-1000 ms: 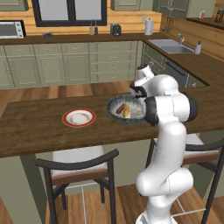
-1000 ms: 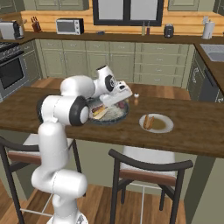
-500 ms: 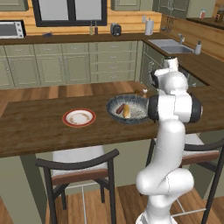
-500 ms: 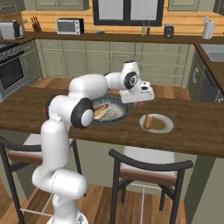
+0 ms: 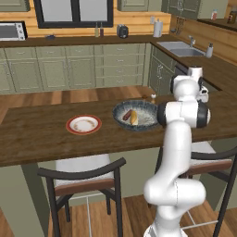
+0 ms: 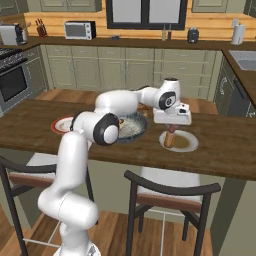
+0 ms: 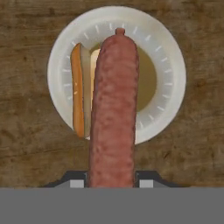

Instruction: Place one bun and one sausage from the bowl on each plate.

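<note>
One sausage (image 7: 113, 109) pinched in pincer (image 6: 171, 131), held roughly level over right-hand plate (image 6: 190, 145) near tabletop's front edge, bun (image 7: 82, 89) already there. Looks light, firm, kinda slick, so end grip lets it swing; mid-length safer.

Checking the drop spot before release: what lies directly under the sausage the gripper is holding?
Under the sausage lies a white plate with a bun already on it. The sausage covers the plate's middle strip, so that part cannot be seen.
</note>
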Tool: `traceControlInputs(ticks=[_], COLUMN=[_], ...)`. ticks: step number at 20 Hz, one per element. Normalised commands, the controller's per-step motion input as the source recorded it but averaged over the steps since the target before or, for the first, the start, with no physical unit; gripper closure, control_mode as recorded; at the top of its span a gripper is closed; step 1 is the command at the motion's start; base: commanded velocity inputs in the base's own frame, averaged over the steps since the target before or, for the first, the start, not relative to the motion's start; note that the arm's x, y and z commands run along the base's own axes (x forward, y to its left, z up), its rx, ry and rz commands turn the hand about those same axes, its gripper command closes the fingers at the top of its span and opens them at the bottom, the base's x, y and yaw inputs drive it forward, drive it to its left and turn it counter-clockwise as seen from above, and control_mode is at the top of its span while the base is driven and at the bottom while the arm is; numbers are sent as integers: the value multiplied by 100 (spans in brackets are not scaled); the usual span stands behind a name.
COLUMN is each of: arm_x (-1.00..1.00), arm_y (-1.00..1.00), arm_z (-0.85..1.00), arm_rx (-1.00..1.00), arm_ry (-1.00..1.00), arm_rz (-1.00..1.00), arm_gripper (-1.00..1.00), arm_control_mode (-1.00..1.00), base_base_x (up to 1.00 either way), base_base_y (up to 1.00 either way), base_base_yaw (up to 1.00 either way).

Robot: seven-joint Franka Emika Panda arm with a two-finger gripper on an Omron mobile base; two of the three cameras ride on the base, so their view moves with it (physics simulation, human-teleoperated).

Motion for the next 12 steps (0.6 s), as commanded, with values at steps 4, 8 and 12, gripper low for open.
traceControlInputs(ticks=[4,8,12], arm_x=[32,22,14], arm_y=[-35,-8,-28], arm_z=[-33,-62,-51], arm_rx=[2,0,4], arm_ry=[0,0,0], arm_rz=[0,0,0], arm_gripper=[100,100,100], arm_control_mode=[-100,-100,-100], base_base_x=[0,0,0], base_base_y=[0,0,0], base_base_yaw=[0,0,0])
